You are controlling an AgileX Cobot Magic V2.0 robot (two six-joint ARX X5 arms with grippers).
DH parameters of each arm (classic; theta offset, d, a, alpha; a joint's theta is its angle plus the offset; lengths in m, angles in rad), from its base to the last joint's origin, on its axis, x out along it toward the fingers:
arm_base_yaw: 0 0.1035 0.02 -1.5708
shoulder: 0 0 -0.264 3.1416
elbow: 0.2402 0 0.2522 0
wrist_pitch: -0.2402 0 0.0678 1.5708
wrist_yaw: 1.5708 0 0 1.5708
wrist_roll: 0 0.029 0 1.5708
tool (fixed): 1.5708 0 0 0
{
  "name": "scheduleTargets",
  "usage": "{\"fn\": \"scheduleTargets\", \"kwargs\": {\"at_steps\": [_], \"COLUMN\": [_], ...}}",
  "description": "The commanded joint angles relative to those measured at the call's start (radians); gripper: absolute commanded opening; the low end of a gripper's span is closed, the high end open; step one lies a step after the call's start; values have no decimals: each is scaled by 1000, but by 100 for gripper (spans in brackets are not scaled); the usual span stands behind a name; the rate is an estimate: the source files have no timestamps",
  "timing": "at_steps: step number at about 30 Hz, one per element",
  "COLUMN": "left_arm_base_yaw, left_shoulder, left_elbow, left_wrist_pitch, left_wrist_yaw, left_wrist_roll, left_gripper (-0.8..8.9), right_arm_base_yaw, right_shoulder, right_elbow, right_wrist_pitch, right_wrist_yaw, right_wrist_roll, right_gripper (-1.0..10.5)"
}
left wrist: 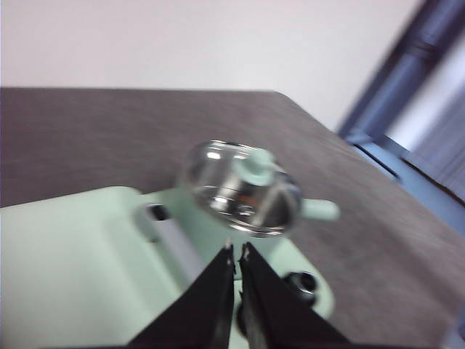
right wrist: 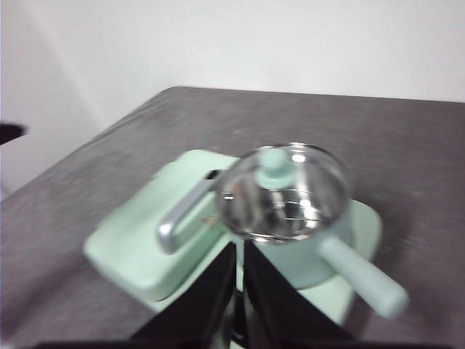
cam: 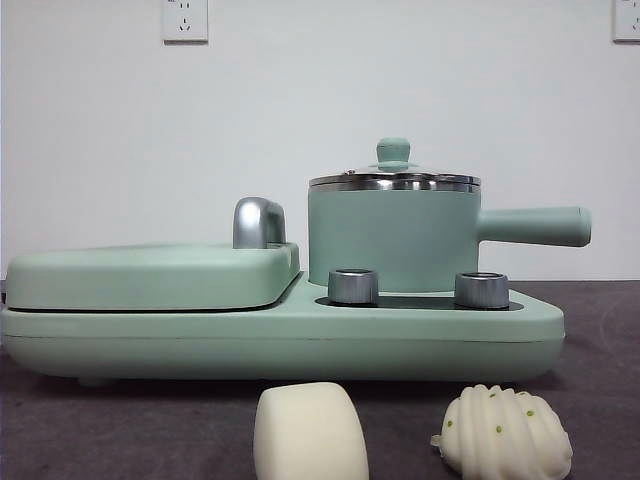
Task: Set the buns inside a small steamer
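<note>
Both grippers hang high above the cooker with their black jaws pressed together and nothing held, the left gripper (left wrist: 237,251) and the right gripper (right wrist: 239,251) each looking down on the small steamer (cam: 393,238), and neither shows in the front view. That mint-green pot sits on the right half of the cooker base (cam: 280,335), its straight handle (cam: 535,226) pointing right and its knobbed glass lid (cam: 394,170) in place on the steel rim. On the dark table (cam: 120,420) in front, at the near edge, lie the two buns: the smooth bun (cam: 310,432) near the middle and the ridged bun (cam: 508,432) with green dots to its right, apart from each other and just clear of the base. Left of the pot is the flat lidded griddle (cam: 150,275) with its steel handle (cam: 258,222). With the lid on, nothing can go in; the lid's knob is small and smooth, so a pinch off its middle could let the glass slip and drop onto the rim. A hard squeeze would probably dent the soft-looking buns, and the ridged one may roll. The two knobs (cam: 353,286) on the near side of the base could catch a low reach.
</note>
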Motion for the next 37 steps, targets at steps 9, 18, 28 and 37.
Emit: {"fn": "scheduleTargets", "kwargs": {"at_steps": [9,18,28,37], "left_arm_base_yaw": [-34,-34,-34,-75], "left_shoulder": [33,34,53,123], "left_elbow": [56,56,56,102], "left_wrist_pitch": [3,5,19,3], "left_wrist_yaw": [24,24,23,23], "left_wrist_roll": [15,15,-1,-3], "left_gripper": [30,182,387,387], "right_arm_base_yaw": [1,1,1,1], "right_shoulder": [19,19,18,18], "right_elbow": [33,33,33,33], "right_wrist_pitch": [-13,-60,-64,-64], "right_wrist_yaw": [-47,7,-4,-5], "right_wrist_roll": [-44,-43,-44,-31], "right_gripper": [14,427,519,519]}}
